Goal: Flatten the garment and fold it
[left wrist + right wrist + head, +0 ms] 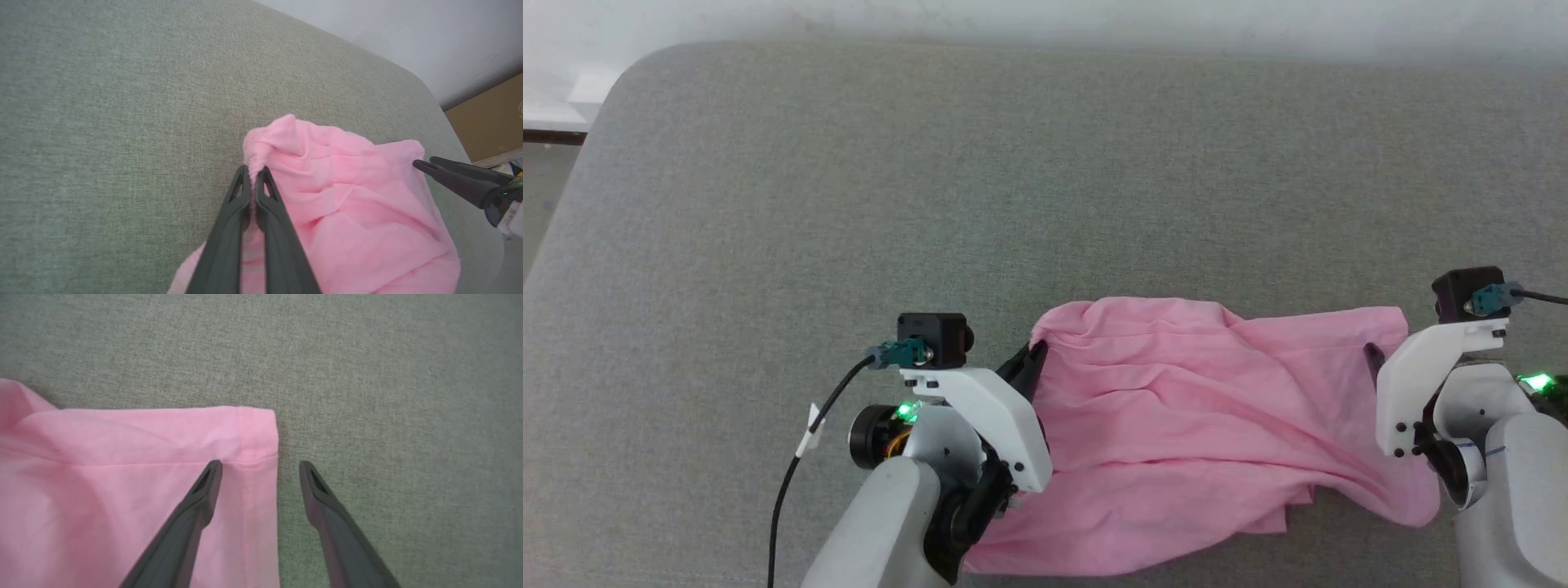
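Left gripper [254, 173] pinching garment [1176, 392] at its left corner, right gripper [260, 467] spread astride the right hem edge, long axis running between them.

An indoor room, whether home or lab is unclear: a wide grey fabric-covered cushion [931, 180] with rounded corners stands against a plain white wall [1094, 20], with a brown cardboard box [488, 122] just past one corner.
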Controlling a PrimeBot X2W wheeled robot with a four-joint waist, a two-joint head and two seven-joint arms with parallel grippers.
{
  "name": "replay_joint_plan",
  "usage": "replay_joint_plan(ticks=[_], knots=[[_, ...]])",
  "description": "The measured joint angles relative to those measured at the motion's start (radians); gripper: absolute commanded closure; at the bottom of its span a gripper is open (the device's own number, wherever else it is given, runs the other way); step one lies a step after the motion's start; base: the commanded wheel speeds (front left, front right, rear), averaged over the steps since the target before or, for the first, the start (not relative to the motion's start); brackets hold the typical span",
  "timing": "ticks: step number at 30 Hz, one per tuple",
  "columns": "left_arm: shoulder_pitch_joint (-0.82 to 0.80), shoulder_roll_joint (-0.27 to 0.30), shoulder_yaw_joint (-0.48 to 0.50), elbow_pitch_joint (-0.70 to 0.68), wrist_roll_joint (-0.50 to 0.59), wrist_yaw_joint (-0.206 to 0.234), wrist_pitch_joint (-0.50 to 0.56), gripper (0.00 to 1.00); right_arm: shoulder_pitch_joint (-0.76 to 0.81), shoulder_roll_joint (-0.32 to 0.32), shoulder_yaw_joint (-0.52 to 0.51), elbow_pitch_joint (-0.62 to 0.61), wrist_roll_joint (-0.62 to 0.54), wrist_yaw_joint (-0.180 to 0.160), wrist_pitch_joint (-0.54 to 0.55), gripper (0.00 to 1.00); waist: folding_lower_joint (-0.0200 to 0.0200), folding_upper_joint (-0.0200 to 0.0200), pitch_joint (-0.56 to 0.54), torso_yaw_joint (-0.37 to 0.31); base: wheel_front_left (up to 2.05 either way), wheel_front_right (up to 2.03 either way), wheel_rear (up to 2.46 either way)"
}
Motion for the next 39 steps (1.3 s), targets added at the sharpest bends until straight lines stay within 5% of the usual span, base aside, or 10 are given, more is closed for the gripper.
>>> replay_joint_plan(ticks=[4, 5, 6, 7, 19, 26, 34, 39], knots=[[0.0, 0.0, -0.012, -0.006, -0.007, 0.008, 0.0, 1.0, -0.006, 0.001, -0.002, 0.032, 0.003, 0.0, -0.002, 0.0, 0.0, 0.0, 0.007, 0.006, 0.0, 0.0, 0.0], [0.0, 0.0, -0.013, -0.007, -0.007, 0.009, 0.0, 1.0, -0.01, 0.001, -0.001, 0.035, 0.003, 0.0, -0.004, 0.61, 0.0001, 0.0, 0.009, 0.005, 0.0, 0.0, 0.0], [0.0, 0.0, -0.014, -0.007, -0.009, 0.011, 0.0, 1.0, -0.014, 0.0, 0.0, 0.038, 0.003, 0.0, -0.011, 0.9, 0.0001, 0.0, 0.009, 0.004, 0.0, 0.0, 0.0], [0.0, 0.0, -0.014, -0.007, -0.011, 0.014, 0.0, 1.0, -0.017, 0.001, 0.001, 0.041, 0.005, 0.0, -0.012, 1.0, 0.0001, 0.0, 0.009, 0.003, 0.0, 0.0, 0.0], [0.001, 0.0, -0.019, -0.008, -0.022, 0.022, -0.003, 1.0, -0.023, -0.007, 0.035, 0.044, 0.058, 0.0, -0.055, 1.0, 0.0, 0.0, -0.001, -0.019, 0.0, 0.0, 0.0], [-0.027, 0.021, 0.003, -0.044, -0.03, 0.002, -0.03, 1.0, -0.057, -0.006, 0.067, -0.016, 0.218, 0.0, -0.036, 1.0, 0.0, 0.0, -0.019, -0.018, 0.0, 0.0, 0.0], [-0.312, 0.136, 0.101, -0.047, -0.01, -0.024, -0.038, 1.0, -0.304, -0.078, 0.107, -0.124, 0.461, 0.0, 0.044, 1.0, 0.0001, 0.0, -0.019, -0.022, 0.0, 0.0, 0.0], [-0.507, 0.192, 0.149, 0.036, 0.0, -0.047, -0.038, 1.0, -0.511, -0.077, 0.097, -0.087, 0.509, 0.0, 0.078, 1.0, 0.0001, 0.0, 0.001, -0.03, 0.0, 0.0, 0.0]])
